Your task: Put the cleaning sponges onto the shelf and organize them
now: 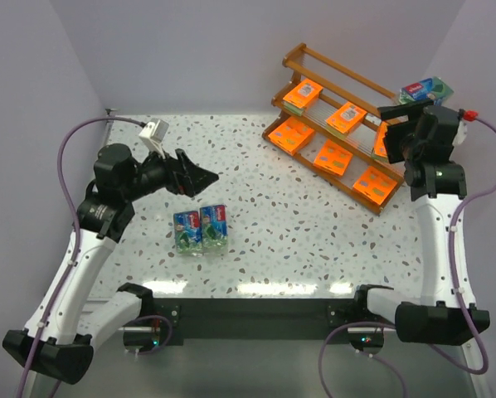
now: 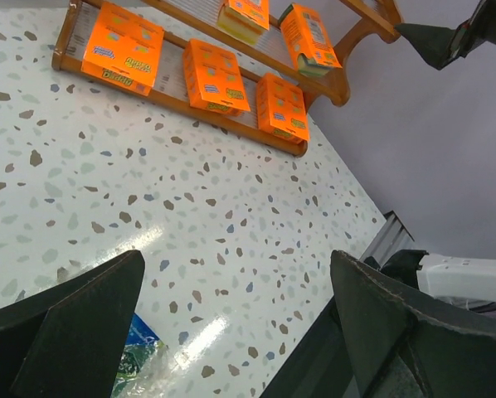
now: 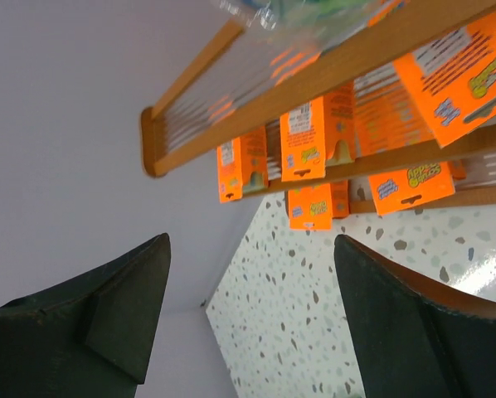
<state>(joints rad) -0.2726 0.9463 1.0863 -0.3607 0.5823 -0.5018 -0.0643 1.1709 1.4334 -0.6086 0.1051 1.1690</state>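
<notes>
The wooden shelf (image 1: 314, 62) stands at the far right with several orange sponge packs (image 1: 289, 134) on its tiers. One green-and-blue pack (image 1: 425, 89) lies on the top tier's right end. Two more green-and-blue packs (image 1: 201, 228) lie side by side on the table. My left gripper (image 1: 205, 184) is open and empty, high above the table and behind them; one pack's corner (image 2: 140, 352) shows by my left finger. My right gripper (image 1: 389, 131) is open and empty at the shelf's right end. In the right wrist view it (image 3: 252, 249) faces the rails (image 3: 314, 75) and orange packs (image 3: 314, 141).
The speckled table (image 1: 256, 249) runs between the shelf and the near edge. Grey walls close in behind and at both sides. The shelf (image 2: 182, 99) and the right gripper's fingertip (image 2: 439, 41) show in the left wrist view.
</notes>
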